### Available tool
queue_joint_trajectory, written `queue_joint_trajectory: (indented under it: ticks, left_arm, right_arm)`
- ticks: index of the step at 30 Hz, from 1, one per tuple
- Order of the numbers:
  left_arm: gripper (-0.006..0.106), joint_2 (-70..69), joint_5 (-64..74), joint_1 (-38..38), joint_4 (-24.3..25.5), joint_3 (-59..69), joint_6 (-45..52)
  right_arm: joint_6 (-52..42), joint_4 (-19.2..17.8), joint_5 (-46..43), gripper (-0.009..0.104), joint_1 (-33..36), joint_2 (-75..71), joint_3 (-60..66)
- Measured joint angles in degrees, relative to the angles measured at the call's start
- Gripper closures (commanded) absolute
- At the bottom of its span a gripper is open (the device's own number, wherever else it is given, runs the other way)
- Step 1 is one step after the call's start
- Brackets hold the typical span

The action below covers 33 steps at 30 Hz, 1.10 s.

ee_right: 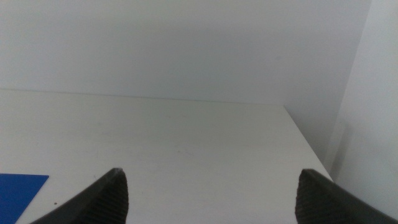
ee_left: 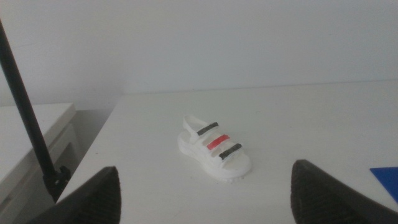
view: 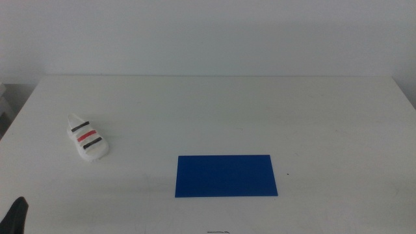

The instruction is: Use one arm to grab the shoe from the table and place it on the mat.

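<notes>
Left tool (ee_left: 205, 190) waits at the near left corner of the desk (view: 214, 110), jaws spread wide, nothing between them. Right tool (ee_right: 208, 193) is also spread and empty, out of the middle view. Mat (view: 226, 175) lies near centre. Shoe (view: 88, 138) sits farther back on the left, well apart from the mat, angled. Use your left arm: turn the wrist so the jaws cross the strapped midsection, come down, then close.
</notes>
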Motion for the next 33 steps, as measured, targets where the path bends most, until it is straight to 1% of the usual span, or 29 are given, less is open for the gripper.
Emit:
queue_joint_trajectory:
  ticks: [4, 6, 9, 13, 17, 21, 26, 33]
  left_arm:
    - [0.007, 0.1, 0.5, 0.0, 0.5, -0.3, 0.0]
    - [0.007, 3.3, 2.8, 0.0, 0.5, -3.2, 0.0]
    - [0.007, 11.5, 9.0, 0.0, 0.5, -12.8, 0.0]
    - [0.007, 25.2, 23.2, 0.0, 0.5, -28.7, -0.6]
    - [0.007, 38.0, 34.9, 0.0, 0.4, -41.9, -3.1]
    - [0.007, 49.1, 41.9, 0.0, 0.4, -53.1, -7.0]
    - [0.007, 62.9, 43.5, 0.0, 0.4, -62.5, -11.1]
    - [0.007, 79.6, 48.7, -0.1, 0.4, -71.0, -25.6]
  right_arm:
    - [0.0, 0.0, 0.0, 0.001, 0.0, 0.0, 0.0]
    - [0.0, 0.0, 0.0, 0.001, 0.0, 0.0, 0.0]
    - [0.0, 0.0, 0.0, 0.001, 0.0, 0.0, 0.0]
    - [0.0, 0.0, 0.0, 0.001, 0.0, 0.0, 0.0]
    - [0.0, 0.0, 0.0, 0.001, 0.0, 0.0, 0.0]
    - [0.0, 0.0, 0.0, 0.001, 0.0, 0.0, 0.0]
    - [0.0, 0.0, 0.0, 0.001, 0.0, 0.0, 0.0]
    - [0.0, 0.0, 0.0, 0.001, 0.0, 0.0, 0.0]
